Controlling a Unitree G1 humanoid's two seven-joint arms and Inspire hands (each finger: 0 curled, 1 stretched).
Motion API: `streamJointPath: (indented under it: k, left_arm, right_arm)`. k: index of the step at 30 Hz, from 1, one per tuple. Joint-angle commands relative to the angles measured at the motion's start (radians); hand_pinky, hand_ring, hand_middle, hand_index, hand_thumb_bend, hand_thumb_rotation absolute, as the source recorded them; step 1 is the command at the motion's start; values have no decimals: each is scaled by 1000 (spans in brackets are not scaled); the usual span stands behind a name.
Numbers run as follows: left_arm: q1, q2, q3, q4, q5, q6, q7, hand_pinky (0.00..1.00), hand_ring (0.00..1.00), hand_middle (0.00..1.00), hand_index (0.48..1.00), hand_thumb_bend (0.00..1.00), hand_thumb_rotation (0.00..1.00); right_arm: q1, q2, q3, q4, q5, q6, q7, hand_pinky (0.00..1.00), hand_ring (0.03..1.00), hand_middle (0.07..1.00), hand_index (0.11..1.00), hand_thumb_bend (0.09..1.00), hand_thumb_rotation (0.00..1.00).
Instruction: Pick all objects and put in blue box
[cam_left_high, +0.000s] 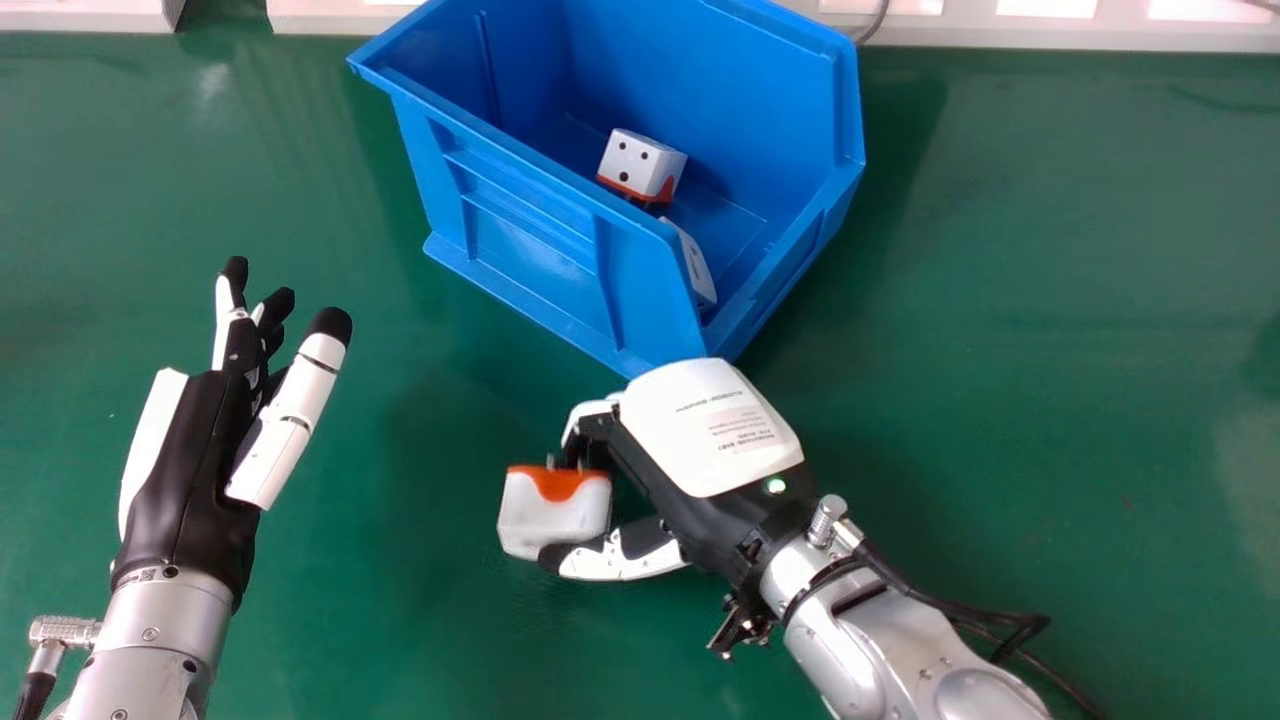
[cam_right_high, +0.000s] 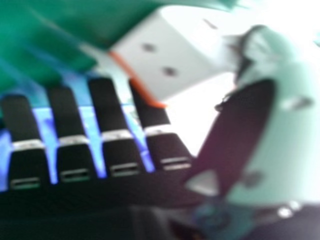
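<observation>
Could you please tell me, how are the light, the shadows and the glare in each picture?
Head view: soft shadows on the green table on both sides of the blue box, a faint shine near the table's far left. Right hand view: strong glare behind the right robot hand's thumb, and washed-out white between it and the held block.

At lower left, the left hand (cam_left_high: 185, 480) is black with white panels, its silver forearm (cam_left_high: 150, 640) dotted with screws beside a ridged metal connector (cam_left_high: 65, 630). Near lower centre, the right hand (cam_left_high: 690, 510) has a rounded white back plate (cam_left_high: 690, 425) with small print, a green light (cam_left_high: 776, 486) and, towards lower right, black cables (cam_left_high: 1000, 625).
</observation>
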Motion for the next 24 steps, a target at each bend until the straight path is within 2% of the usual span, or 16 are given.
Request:
streamJointPath:
  k: [1,7,10,14,19,24]
  left_arm:
    - [4,9,4,-16,-8,-16,-5,946,995,982,954,478,816]
    - [11,12,6,-12,-7,-26,-7,947,996,983,955,475,817]
    - [15,8,3,-21,-5,-20,-5,948,995,983,956,472,818]
    - [18,7,4,-26,-9,-15,-6,949,995,984,956,476,819]
    - [19,7,6,-15,-13,-28,-7,948,994,983,956,485,821]
    - [21,9,7,-18,-17,-28,-8,942,990,982,954,489,818]
  right_arm:
    - [41,1,14,4,4,14,20,58,110,180,472,492,149]
    - [53,9,17,-7,-5,48,29,68,120,190,470,491,143]
    - [59,4,16,-33,-8,66,41,75,127,197,470,491,141]
    - [76,-5,10,-76,-3,83,58,77,129,201,470,491,140]
    - [140,-31,-12,-181,-5,91,48,79,135,213,470,489,140]
    - [250,-51,-53,-332,-1,106,18,139,203,289,473,485,146]
